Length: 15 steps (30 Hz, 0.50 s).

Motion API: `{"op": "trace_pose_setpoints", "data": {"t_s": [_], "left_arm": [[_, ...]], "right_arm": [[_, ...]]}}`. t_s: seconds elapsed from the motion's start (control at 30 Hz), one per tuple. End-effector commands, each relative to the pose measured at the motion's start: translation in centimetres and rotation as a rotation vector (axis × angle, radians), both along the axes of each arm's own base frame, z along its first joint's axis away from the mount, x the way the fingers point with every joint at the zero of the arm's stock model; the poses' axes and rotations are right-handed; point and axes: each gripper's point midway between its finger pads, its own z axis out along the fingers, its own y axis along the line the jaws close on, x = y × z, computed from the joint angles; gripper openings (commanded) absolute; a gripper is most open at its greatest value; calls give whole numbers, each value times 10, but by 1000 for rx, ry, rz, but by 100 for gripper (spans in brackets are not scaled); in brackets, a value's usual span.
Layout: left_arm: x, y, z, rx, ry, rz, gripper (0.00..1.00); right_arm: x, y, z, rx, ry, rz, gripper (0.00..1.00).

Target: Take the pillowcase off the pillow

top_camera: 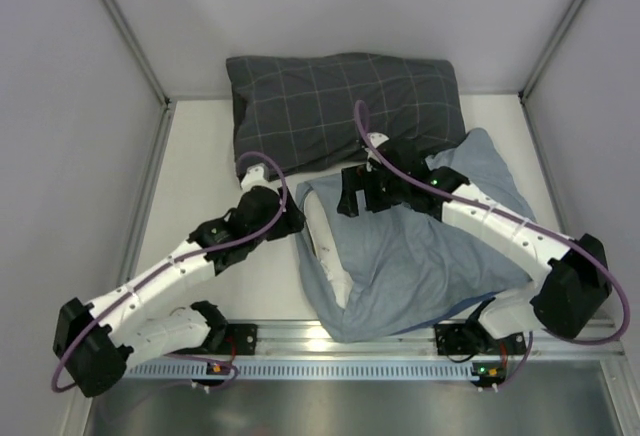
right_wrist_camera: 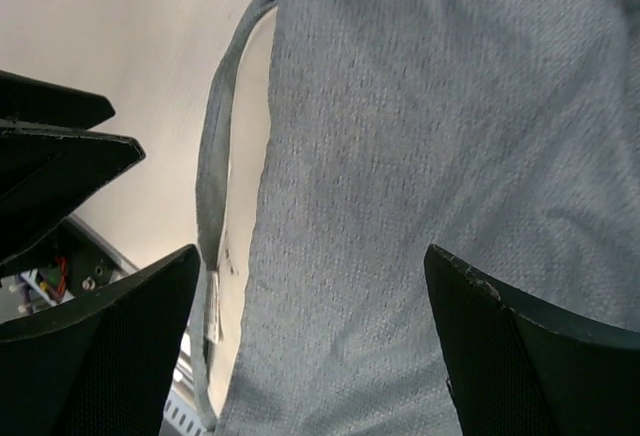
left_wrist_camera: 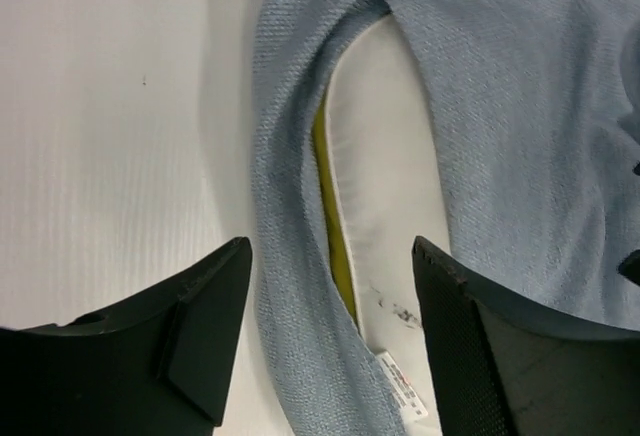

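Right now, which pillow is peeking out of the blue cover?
The white pillow with the yellow edge, tucked inside the blue pillowcase. The dark grey checked pillow lies at the back, outside it.

Bare table (top_camera: 195,171) left of pillowcase (top_camera: 420,256): free passage. Dark grey pillow (top_camera: 340,101) blocks far side. Left wall (top_camera: 70,156), right wall (top_camera: 600,106) hem sides.
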Motion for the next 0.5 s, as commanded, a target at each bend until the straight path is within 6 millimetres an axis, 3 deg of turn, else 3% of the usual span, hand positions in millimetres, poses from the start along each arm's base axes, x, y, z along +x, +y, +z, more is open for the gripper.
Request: {"op": "trace_pose_setpoints", "data": {"t_s": [0.0,0.13,0.23,0.33,0.47], "left_arm": [[22,-12,22,-116,-29,-106,68],[28,-17,13,-196,12,-152,61],[25,-25,19,-259,0,-179,60],[20,-21,21,-284,-4,-169,60],[11,-11,18,-283,-3,-146,61]], "right_arm": [[26,9,25,-15,-111,-13,88],[44,24,16,-48,-107,-4,84],[57,35,7,-86,-103,-1,81],[59,54,-3,-128,-119,37,80],[70,56,-20,-266,-155,16,80]]}}
